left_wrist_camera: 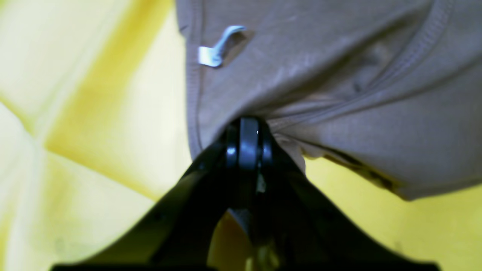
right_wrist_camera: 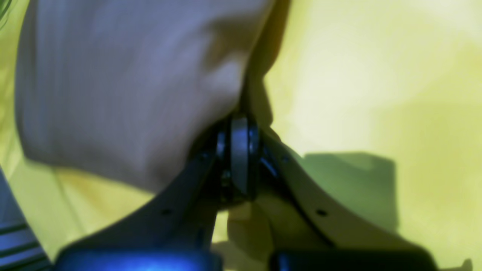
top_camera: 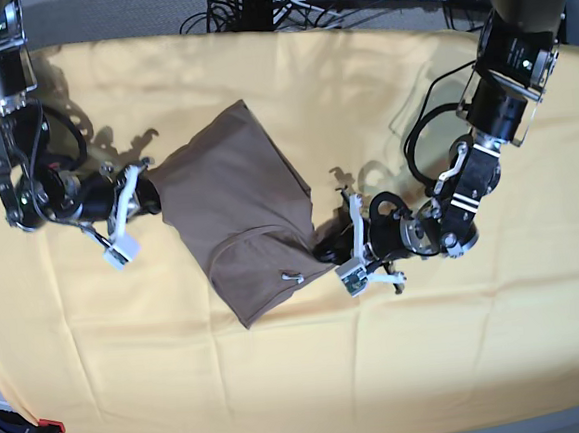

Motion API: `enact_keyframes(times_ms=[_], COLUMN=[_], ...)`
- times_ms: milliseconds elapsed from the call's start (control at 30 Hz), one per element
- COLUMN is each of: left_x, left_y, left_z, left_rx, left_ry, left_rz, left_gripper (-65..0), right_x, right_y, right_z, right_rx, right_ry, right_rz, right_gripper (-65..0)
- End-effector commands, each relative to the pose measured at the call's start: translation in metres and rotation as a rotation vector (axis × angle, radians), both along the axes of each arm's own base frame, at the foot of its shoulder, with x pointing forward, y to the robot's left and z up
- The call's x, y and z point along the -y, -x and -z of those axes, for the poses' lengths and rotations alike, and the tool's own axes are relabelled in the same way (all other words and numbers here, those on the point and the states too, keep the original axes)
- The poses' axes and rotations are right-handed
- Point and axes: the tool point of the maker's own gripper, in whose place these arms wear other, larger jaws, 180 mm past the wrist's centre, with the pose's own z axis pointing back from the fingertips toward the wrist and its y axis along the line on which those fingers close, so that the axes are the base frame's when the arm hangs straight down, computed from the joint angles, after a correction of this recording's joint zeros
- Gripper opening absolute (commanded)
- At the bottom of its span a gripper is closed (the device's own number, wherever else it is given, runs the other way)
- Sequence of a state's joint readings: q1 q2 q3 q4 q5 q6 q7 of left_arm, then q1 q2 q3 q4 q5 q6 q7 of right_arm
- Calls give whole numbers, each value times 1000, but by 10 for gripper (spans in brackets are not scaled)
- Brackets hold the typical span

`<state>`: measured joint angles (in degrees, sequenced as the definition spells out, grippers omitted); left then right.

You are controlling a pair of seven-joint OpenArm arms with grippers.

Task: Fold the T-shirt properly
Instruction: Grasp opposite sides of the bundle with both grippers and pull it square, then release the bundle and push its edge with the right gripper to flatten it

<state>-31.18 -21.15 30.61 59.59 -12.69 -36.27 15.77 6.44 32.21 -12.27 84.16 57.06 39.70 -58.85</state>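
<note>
Clearly, your yellow cloth [top_camera: 462,363] covers the surface, and the shirt [top_camera: 239,210] lies mid-cloth, partly folded. Both end effectors are clamped on opposite edges, left [top_camera: 334,241] and right [top_camera: 147,195], probably to stretch it for folding. Only your left wrist view shows the small tag [left_wrist_camera: 218,49].

Base looks down overhead; 2 wrist cameras sit close, sharing T-shirt [top_camera: 239,215].
</note>
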Motion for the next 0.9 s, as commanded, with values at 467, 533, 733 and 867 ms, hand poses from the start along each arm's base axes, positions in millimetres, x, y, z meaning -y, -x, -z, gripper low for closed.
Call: enact_keyframes(times_ms=[467, 533, 733, 867], left_x=[-13, -14, -41, -76], left_y=[-33, -24, -5, 2], left_z=[-94, -116, -177, -183], left_rx=[-76, -120, -205, -216], left_ry=[92, 186, 491, 552], left_rz=[-31, -18, -35, -101], left_gripper=[-650, -650, -650, -650], right_x=[40, 44, 36, 30], right_y=[1, -12, -46, -58], right_z=[-51, -61, -89, -86], right_rx=[207, 248, 352, 347], right_ry=[-75, -68, -77, -95], right_rz=[203, 216, 221, 236], right_gripper=[-650, -650, -650, -650])
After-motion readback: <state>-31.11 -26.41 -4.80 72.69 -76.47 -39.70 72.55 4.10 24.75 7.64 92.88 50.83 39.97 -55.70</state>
